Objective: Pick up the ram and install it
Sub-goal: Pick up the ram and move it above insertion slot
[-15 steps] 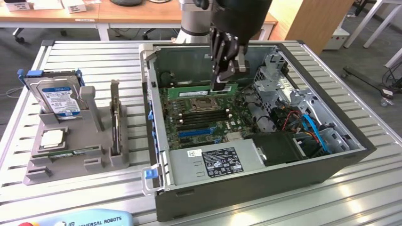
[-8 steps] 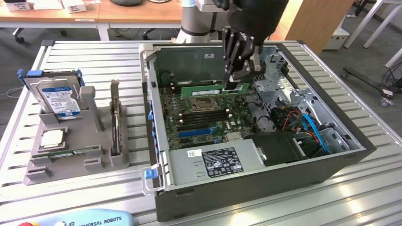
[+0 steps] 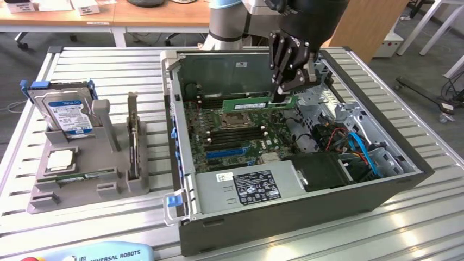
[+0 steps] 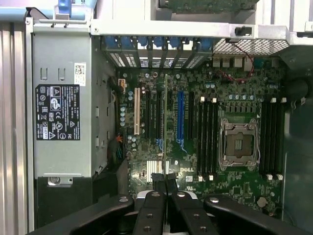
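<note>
In the exterior view the ram (image 3: 255,101) hangs level over the motherboard (image 3: 232,144) inside the open computer case (image 3: 290,217), just above the bare processor socket (image 3: 233,120) and near the black memory slots (image 3: 243,134). The main danger, as I judge it, is that the stick is gripped by the end on the exterior view's right alone, so the free end could sag or swing. If it came down crooked it could sit askew in a slot, jam against the end clips, or knock the exposed socket beside it. The gripper (image 3: 284,93) is nearly closed here, pinching that end of the ram, with the stick touching nothing else. In the wrist view the slots (image 4: 208,137) run in tight rows on both sides of the socket (image 4: 239,144), so a small sideways error would, I think, put the stick on the wrong row or on the ridge between two. The gripper (image 4: 164,185) shows its fingers (image 4: 152,205) drawn almost together. A thin dark edge between the tips may be the ram seen end-on, though that is hard to tell.
</note>
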Robot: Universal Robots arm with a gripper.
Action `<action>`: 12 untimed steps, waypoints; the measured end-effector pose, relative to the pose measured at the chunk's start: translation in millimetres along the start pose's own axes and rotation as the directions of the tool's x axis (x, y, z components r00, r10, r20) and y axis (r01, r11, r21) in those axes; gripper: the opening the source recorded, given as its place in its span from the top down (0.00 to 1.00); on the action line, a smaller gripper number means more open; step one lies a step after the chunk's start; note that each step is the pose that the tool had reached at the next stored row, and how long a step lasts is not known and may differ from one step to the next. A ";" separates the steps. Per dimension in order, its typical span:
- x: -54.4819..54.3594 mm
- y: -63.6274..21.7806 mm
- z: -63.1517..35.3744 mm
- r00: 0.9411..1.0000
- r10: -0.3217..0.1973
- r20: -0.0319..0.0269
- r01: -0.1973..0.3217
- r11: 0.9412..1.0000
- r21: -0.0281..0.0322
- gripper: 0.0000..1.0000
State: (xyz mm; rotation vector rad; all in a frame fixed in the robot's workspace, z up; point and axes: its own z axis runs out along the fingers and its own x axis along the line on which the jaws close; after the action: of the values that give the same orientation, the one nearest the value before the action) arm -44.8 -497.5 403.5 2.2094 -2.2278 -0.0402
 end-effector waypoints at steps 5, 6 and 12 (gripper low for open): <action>-0.3 0.0 0.0 1.000 0.000 0.000 0.000 1.000 0.000 0.88; -0.3 0.0 0.0 1.000 0.000 0.000 0.000 1.000 0.000 0.88; -0.3 0.0 0.0 1.000 0.000 0.000 0.000 1.000 0.000 0.88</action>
State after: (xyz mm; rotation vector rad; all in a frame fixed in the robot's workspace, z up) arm -44.8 -497.1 403.5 2.2094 -2.2278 -0.0403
